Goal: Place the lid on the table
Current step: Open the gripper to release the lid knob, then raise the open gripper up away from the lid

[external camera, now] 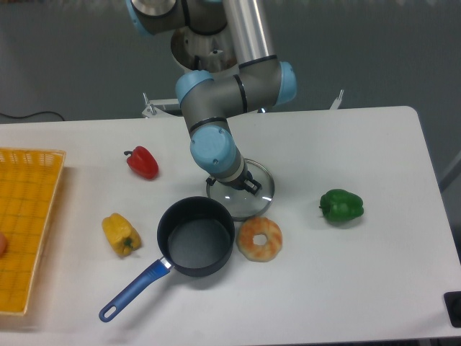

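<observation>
The lid [259,203], a round glass disc with a thin metal rim, is seen against the white table [374,144], just behind and to the right of the dark blue pot [196,238]. My gripper [249,186] comes down on the lid's centre. Its dark fingers stand apart where the knob is. The blue knob is hidden by the fingers and wrist. I cannot tell whether the lid rests on the table or hangs just above it. Its near-left edge is close to the pot's rim.
A ring-shaped pastry [260,238] lies just in front of the lid. A green pepper [341,206] is at the right, a red pepper [143,161] and a yellow pepper [120,234] at the left. A yellow-orange grid tray [25,223] is at the far left.
</observation>
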Motion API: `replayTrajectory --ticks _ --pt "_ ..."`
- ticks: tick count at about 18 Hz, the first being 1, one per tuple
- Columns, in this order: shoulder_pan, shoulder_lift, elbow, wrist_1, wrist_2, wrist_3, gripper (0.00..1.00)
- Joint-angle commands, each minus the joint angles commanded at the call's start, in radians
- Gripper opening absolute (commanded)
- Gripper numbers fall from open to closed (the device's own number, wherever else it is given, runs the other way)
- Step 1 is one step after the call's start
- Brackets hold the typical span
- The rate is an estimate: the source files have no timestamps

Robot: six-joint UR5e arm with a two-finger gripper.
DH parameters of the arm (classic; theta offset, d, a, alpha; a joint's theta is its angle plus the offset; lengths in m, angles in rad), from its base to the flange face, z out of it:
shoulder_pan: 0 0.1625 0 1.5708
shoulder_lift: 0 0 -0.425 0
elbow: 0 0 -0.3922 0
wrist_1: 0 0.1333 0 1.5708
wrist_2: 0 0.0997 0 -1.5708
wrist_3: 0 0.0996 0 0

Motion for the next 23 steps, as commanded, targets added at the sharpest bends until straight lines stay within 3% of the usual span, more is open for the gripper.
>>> replayTrajectory --ticks 2,5,9,14,16,23 --pt "0.0 0.0 0.003 0.0 0.0 -0.002 0.81" --pt "0.001 0.008 0.063 -0.017 0.002 -0.002 1.0" --pt "0.014 0.051 0.133 -0.028 -0.008 -0.003 1.0" --pt "0.055 0.093 0.152 -0.028 -0.015 0.001 1.0" --pt "0.075 0.119 0.156 -0.028 -0.072 0.004 1.0" --pt "0.121 0.144 0.186 -0.026 -0.1 0.015 1.0"
